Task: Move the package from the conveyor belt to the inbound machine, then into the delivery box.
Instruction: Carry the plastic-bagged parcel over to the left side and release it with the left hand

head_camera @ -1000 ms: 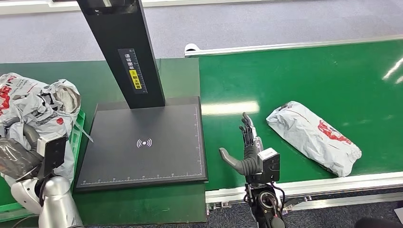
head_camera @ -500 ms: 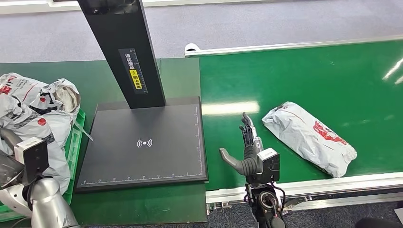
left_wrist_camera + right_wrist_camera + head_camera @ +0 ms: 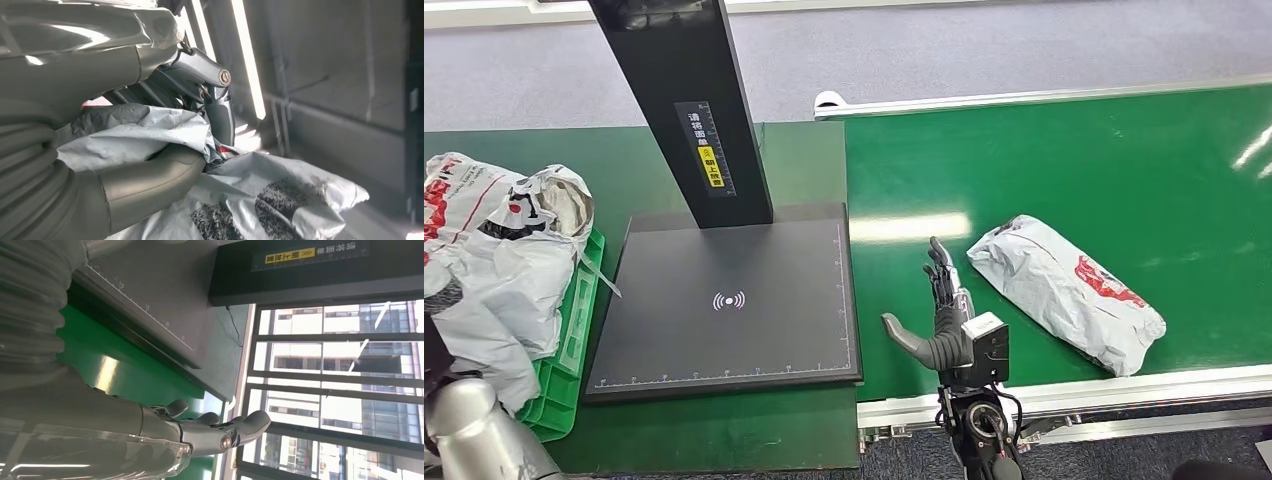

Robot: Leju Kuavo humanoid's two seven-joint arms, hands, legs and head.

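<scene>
Lying on conveyor belt (image 3: 1064, 170), package (image 3: 1066, 291) just beside right hand (image 3: 936, 310) fingertips (image 3: 937, 250)

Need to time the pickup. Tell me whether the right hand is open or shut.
Open. The right hand holds nothing, fingers straight and thumb spread, beside the package on the belt, not touching it.

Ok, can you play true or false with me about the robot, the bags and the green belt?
1. The package lies on the green conveyor belt. True.
2. The right hand is holding that package. False: its fingers are spread, beside the package, holding nothing.
3. The left hand grips a grey bag. True, the left wrist view shows it.
4. A package sits on the black inbound machine. False: its plate is bare.
5. The green delivery box is on the belt. False: it sits left of the machine, with bags in it.
</scene>
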